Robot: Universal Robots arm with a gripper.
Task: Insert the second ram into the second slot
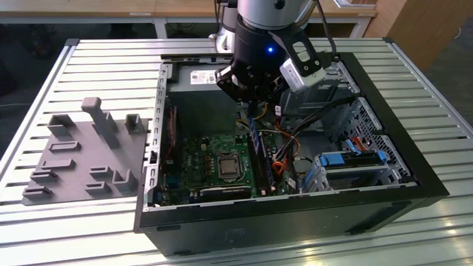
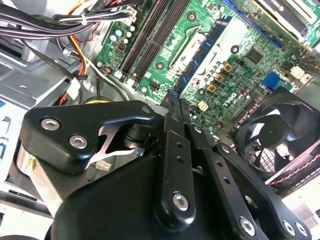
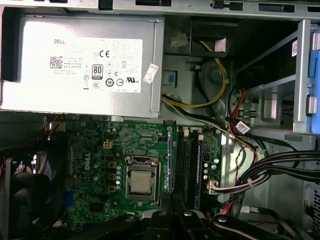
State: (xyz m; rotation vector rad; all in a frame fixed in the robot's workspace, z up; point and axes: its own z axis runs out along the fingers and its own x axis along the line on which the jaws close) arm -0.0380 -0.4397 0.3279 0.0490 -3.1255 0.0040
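Gripper (image 2: 173, 100) clamps second ram (image 2: 200, 63) over motherboard (image 1: 203, 158) inside case (image 1: 296, 221).

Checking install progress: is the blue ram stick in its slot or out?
Out. The claw holds the second ram above the motherboard, beside the dark slots, not in them.

Slatted metal table (image 1: 74, 233), wooden cabinet (image 1: 425, 22) behind, grey floor (image 1: 452, 66)

Arm (image 1: 267, 22) upright, claw (image 1: 250, 108) pointing down, clamped shut
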